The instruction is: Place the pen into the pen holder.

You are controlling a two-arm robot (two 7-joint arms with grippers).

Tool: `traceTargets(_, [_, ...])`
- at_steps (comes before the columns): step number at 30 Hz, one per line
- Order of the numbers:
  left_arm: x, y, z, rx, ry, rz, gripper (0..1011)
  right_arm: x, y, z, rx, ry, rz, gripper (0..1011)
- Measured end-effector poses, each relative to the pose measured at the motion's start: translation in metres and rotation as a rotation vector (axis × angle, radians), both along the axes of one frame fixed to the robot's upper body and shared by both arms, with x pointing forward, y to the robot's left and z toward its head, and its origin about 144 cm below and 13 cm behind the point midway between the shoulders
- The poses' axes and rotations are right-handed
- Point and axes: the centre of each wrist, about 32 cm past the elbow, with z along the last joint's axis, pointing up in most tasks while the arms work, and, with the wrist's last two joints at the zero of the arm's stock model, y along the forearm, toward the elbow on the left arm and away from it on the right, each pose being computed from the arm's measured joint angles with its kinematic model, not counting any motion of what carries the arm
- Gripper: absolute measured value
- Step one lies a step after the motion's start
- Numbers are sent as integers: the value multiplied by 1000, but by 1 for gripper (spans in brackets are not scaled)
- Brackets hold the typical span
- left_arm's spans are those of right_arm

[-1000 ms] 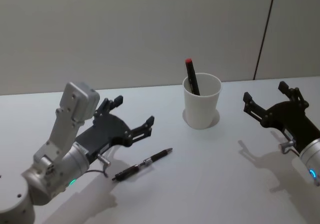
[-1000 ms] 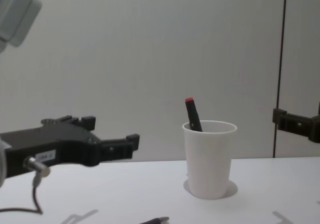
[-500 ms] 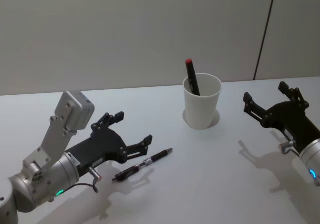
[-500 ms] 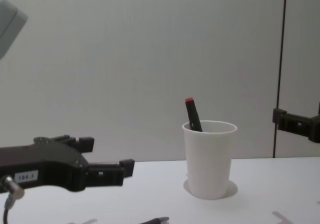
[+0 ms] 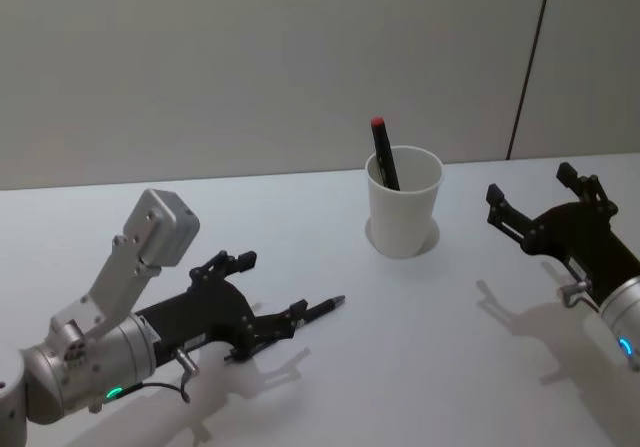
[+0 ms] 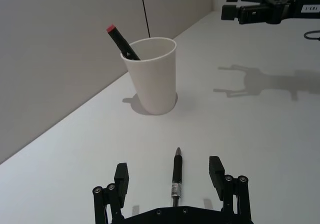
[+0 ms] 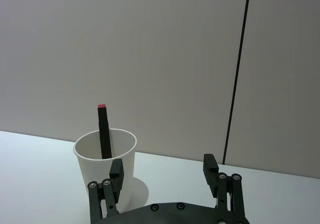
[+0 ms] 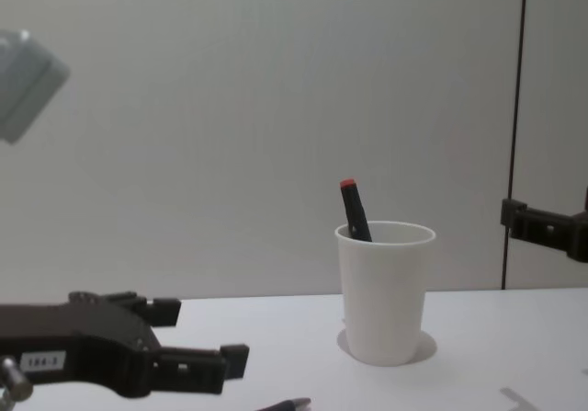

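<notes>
A black pen (image 5: 318, 310) lies on the white table, its tip toward the pen holder (image 5: 403, 212). My left gripper (image 5: 272, 287) is low over the table and open, one finger on each side of the pen (image 6: 176, 176) without closing on it. The pen holder (image 6: 154, 78) is a white paper cup standing upright with a red-capped black pen (image 5: 381, 147) leaning inside. My right gripper (image 5: 530, 185) hovers open to the right of the cup (image 7: 102, 169), holding nothing. The chest view shows the left gripper (image 8: 202, 333) just above the lying pen's tip (image 8: 287, 404).
The white table (image 5: 430, 367) ends at a plain grey wall close behind the cup. A dark vertical seam (image 5: 528, 62) runs down the wall at the right. Bare table lies between the pen and the cup.
My left gripper has come down from above the table and moved slightly back, so its open fingers now straddle the pen. The pen, the cup and the right gripper have not moved.
</notes>
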Motion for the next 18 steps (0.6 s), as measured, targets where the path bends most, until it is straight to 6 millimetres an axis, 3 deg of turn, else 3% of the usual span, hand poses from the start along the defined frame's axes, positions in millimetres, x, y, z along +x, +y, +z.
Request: traceTargets(18, [11,0,-9,46,97,9,1001,0,0,0,0,0,0,1001])
